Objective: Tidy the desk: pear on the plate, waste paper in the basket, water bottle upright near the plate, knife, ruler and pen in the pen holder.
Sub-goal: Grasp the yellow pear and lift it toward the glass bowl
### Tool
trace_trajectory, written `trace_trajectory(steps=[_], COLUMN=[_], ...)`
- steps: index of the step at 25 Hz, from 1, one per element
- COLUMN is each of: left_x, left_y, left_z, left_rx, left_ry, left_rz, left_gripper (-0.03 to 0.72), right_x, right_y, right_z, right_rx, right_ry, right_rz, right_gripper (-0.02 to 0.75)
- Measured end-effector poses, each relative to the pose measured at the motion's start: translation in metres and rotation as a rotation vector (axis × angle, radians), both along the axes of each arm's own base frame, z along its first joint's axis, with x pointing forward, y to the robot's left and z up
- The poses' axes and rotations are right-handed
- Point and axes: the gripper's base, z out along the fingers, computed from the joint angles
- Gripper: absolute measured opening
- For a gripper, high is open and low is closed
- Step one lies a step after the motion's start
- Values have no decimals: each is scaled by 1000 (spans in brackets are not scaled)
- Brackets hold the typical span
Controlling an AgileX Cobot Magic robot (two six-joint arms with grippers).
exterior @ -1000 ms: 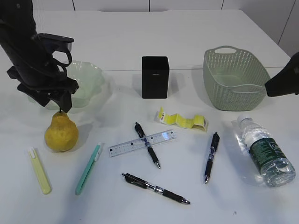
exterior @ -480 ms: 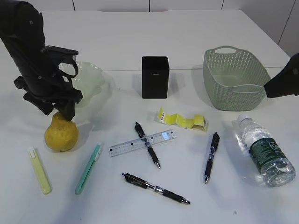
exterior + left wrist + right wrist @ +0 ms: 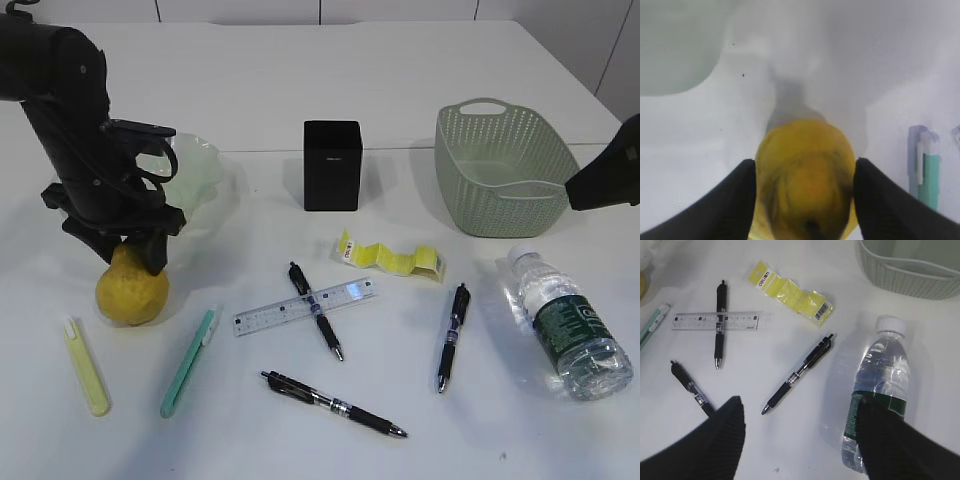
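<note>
Left wrist view: pear (image 3: 805, 177) sits between left claw (image 3: 805, 200) fingers.

Left gripper (image 3: 138, 250) lowered nose-down, black fingers (image 3: 727, 205) spread to either side of the pear (image 3: 805, 180), pads at or just beside its skin. Right gripper (image 3: 800, 440) hovering wide open, nothing between the fingers; forearm only partly in exterior view.

Water bottle (image 3: 879, 390) lying flat, waste paper (image 3: 790, 294) near the basket (image 3: 905, 277) — one pen (image 3: 720, 322) across the ruler (image 3: 715, 321).
</note>
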Motion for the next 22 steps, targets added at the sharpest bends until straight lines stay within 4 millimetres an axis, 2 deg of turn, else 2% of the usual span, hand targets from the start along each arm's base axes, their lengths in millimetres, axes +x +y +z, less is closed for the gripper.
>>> trace_trajectory(steps=[7,14,18,22], left_x=[0,-3,-6,0], left_y=[-1,0,1,-1], left_z=[0,5,25,62], left_rx=[-1,4,-10,-37], left_ry=[3,20,-25,-128], left_rz=[-1,-1,-2,-4], left_gripper=[301,283,283,283], right_x=[0,0,0,1], right_y=[0,0,0,0], right_z=[0,0,0,0], right_rx=[0,-1,-1,-2], right_ry=[2,-1,-1,-4], right_rz=[0,1,1,-1], right_gripper=[513,513,513,513])
